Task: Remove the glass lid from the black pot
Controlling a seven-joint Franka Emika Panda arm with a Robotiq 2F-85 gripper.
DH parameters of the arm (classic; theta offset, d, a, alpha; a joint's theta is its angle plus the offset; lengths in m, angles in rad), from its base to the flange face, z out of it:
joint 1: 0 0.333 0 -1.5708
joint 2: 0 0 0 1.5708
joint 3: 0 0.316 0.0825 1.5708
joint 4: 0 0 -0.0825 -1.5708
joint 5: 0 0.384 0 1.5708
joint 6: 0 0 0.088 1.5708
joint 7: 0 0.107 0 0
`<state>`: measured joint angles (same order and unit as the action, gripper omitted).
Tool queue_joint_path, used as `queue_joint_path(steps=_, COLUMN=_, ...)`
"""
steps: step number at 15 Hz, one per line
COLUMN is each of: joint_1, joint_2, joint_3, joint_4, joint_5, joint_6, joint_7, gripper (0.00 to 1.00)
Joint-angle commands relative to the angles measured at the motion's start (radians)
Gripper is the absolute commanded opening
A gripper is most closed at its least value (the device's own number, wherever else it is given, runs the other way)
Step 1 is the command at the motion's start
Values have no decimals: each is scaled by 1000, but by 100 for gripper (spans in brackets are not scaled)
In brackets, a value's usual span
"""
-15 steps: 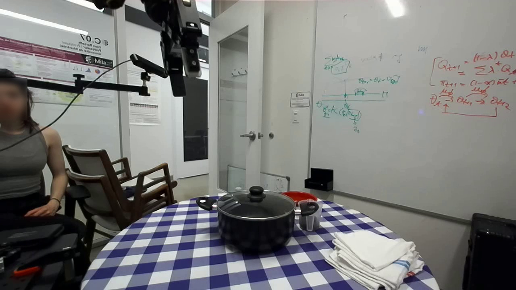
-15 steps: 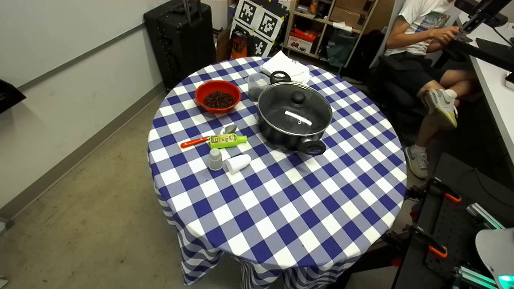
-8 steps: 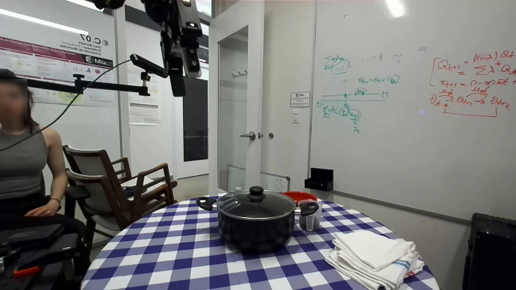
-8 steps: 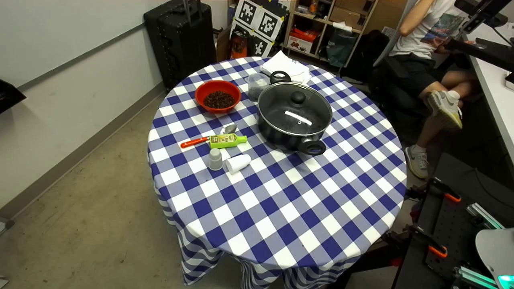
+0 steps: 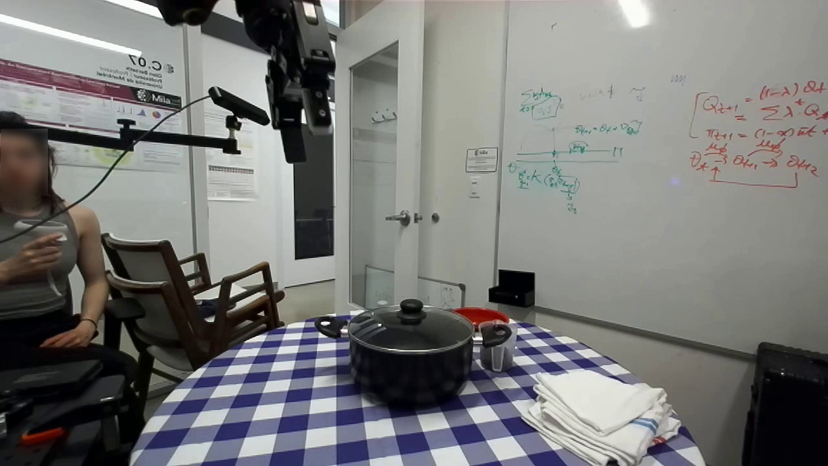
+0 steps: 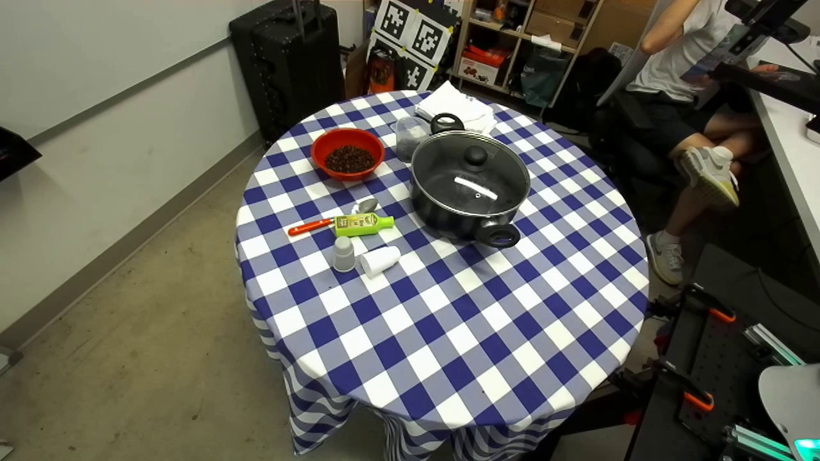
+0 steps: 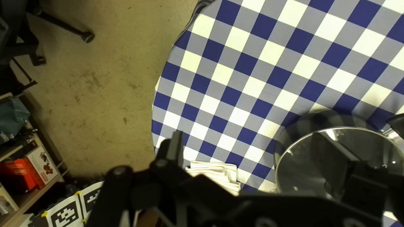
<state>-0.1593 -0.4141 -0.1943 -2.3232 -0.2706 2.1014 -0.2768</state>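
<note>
Gripper (image 5: pixel 308 139) hangs high, in an exterior view at 11 o'clock from the black pot (image 5: pixel 411 375); jaws spread wide, nothing between them. Glass lid (image 6: pixel 458 182) is seated on the pot, black knob (image 6: pixel 476 155) on top. Pot as clock centre in an exterior view: clear cup (image 6: pixel 412 139) just beside at 10, white towels (image 6: pixel 455 105) at 12, red bowl (image 6: pixel 349 137) further out at 9.

Progress: looks like approach at best; lid still on. Left: come down on the knob, grip, lift, set aside (where, the task doesn't say).

Hard to see: in the wrist view a finger (image 7: pixel 331 157) seems to hide most of the knob; pot runs off at 3 o'clock. Arm (image 5: pixel 268 19) is cut off at 12 in an exterior view. Pot contents: can't tell.
</note>
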Motion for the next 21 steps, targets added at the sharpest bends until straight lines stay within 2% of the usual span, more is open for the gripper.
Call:
queue_joint_path(steps=1, joint_1=33, joint_2=141, joint_3=10, joint_4=94, joint_5=9, joint_6=48, joint_7=-25, gripper=100)
queue_joint_path(steps=6, joint_1=93, joint_2=348, joint_3=45, joint_4=275, joint_5=74, joint_6=78, joint_7=-83, gripper=100)
queue_joint_path(steps=10, joint_1=115, joint_2=501, joint_3=99, joint_4=461, joint_5=172, joint_6=-6, joint_7=-81, gripper=100)
queue_joint_path(steps=16, joint_1=123, joint_2=727, joint_3=177, joint_4=713, joint_5=230, joint_6=-126, joint_7=-48, gripper=100)
queue_joint_path(steps=21, joint_1=127, joint_2=867, joint_3=223, joint_4=855, joint_5=242, joint_6=-159, joint_7=-49, gripper=100)
